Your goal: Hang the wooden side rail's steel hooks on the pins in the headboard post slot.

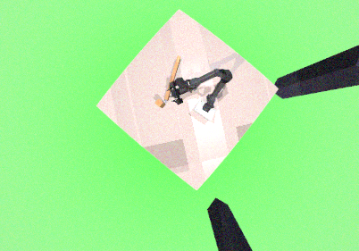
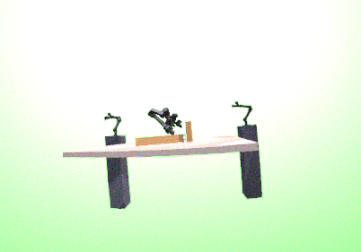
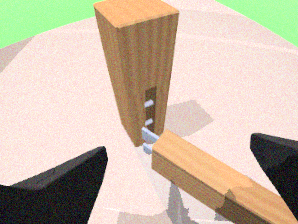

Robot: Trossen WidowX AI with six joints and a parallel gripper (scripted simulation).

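The wooden side rail appears to lie flat on the table, its hook end facing the upright headboard post. In the wrist view the post's slot shows an upper pin and a lower pin. The upper steel hook and lower steel hook appear in front of and below the pins, not on them. Whether they touch the post cannot be told. My gripper is open and empty, above the rail near its hook end, its fingers to either side in the wrist view.
The pale table carries the arm's base to the right of the rail in the top view, level with its post end. Two dark pillars stand at the table, with small arm-like shapes above them. Shadows fall across the tabletop.
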